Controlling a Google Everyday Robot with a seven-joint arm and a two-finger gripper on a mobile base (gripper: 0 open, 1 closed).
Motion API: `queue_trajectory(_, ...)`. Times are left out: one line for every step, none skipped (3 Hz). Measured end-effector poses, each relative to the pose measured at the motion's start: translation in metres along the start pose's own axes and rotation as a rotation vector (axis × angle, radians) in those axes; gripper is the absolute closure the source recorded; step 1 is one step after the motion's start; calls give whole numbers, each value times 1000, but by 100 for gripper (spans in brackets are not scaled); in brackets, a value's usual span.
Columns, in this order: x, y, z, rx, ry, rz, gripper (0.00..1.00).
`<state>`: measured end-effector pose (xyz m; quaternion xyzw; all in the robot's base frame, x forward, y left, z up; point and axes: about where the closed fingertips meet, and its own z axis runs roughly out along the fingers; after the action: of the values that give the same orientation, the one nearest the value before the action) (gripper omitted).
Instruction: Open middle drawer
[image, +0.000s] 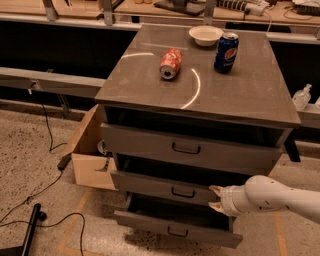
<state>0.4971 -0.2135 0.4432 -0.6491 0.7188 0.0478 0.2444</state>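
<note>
The grey cabinet has three drawers. The middle drawer is the low grey panel second from the top, with a small dark loop handle at its centre; it stands out a little from the cabinet. My gripper is on a white arm coming in from the right, at the right end of the middle drawer's front, right of the handle. Its two tan fingertips are spread apart, one above the other, and hold nothing. The top drawer is taller. The lowest drawer is pulled out furthest.
On the cabinet top lie a red can on its side, an upright blue can and a white bowl. An open cardboard box sits on the floor at the cabinet's left. Cables cross the floor. Workbenches run behind.
</note>
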Motion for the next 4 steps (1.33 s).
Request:
queue_trajectory(-1,-1,-3,0,0,0,100)
queue_trajectory(-4,-3,-10,0,0,1,100)
queue_trajectory(-7,-4,-14,0,0,1,100)
queue_trajectory(-9,-7,-57,50,6,38,100)
